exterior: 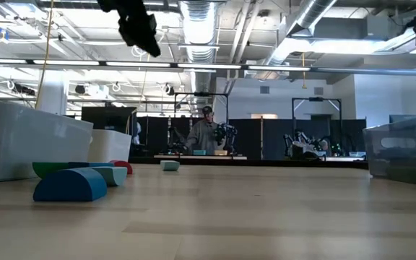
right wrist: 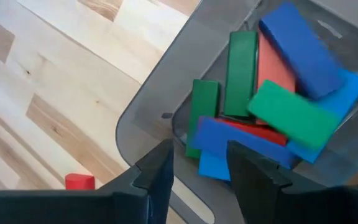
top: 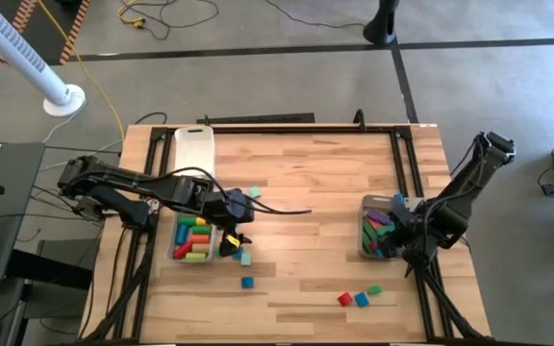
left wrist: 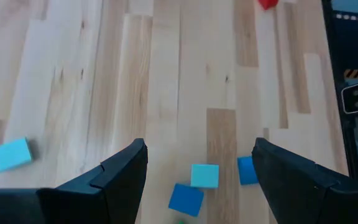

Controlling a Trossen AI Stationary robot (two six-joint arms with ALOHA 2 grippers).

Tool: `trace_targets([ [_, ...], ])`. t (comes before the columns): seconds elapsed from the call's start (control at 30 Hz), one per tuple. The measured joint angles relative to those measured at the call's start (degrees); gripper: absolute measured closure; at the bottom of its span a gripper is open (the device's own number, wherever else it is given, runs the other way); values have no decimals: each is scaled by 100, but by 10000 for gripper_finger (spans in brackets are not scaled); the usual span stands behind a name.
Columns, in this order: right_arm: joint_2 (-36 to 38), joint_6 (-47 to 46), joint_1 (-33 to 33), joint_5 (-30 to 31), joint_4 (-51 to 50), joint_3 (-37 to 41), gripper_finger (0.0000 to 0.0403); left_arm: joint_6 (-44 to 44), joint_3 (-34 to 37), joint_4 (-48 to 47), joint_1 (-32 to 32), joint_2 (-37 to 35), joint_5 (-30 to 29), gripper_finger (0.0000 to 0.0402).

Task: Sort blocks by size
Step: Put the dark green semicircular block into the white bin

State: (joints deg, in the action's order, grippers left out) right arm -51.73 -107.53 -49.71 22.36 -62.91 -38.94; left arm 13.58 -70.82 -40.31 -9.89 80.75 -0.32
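High view: left gripper hangs just right of the left bin, which is packed with bars and cylinders, over a few loose teal and blue blocks, likely lining up the next pick. Right gripper sits over the right bin of blue, green and purple bars, probably dropping one off. Three strays, red, blue and green, lie near the front edge, unsorted. White tray sits far left. Low view: blue half-round block up close, bins only as walls, contents hidden; a person stands far off in the room. Left wrist view: fingers stand wide apart, nothing between, blue cubes below. Right wrist view: fingers part-way apart with nothing between them, above the bin rim; whether the green bar on top came from them can't be told.
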Motion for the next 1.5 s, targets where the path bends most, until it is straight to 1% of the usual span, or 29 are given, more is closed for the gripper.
trace_targets([
  [0.1, 1, 24, -2, -1, 98, 0, 215, 99, 166, 68, 0, -2, -1, 127],
  [0.23, 1, 285, 0, -1, 397, -26, 204, 147, 268, 106, 0, -2, -2, 127],
  [0.43, -8, 1144, -9, 23, 1001, -299, 202, 166, 283, 119, 0, -1, -2, 127],
  [0.6, -366, 2303, -89, 17, 2337, -367, 202, 189, 283, 122, 0, -1, -2, 127],
  [0.73, -971, 3225, -416, -12, 3732, -367, 202, 232, 283, 122, 0, -1, -2, 127],
  [0.8, -1284, 3426, -630, -16, 4172, -427, 203, 262, 283, 120, -6, -2, -2, 127],
  [0.93, -1955, 3301, -1059, -72, 3850, -865, 211, 267, 283, 121, -7, -1, -2, 127],
  [1.07, -2626, 2995, -1427, -367, 3073, -1273, 220, 181, 283, 149, -5, -1, -5, 127],
  [1.17, -2999, 2731, -1618, -433, 2624, -1467, 223, 114, 283, 275, 11, -2, -7, 127],
  [1.3, -3334, 2551, -1671, -436, 2458, -1546, 223, 104, 281, 519, 11, -1, -7, 127],
  [1.5, -3652, 2485, -1531, -436, 2051, -1631, 216, 103, 281, 715, 11, -2, -7, 127],
])
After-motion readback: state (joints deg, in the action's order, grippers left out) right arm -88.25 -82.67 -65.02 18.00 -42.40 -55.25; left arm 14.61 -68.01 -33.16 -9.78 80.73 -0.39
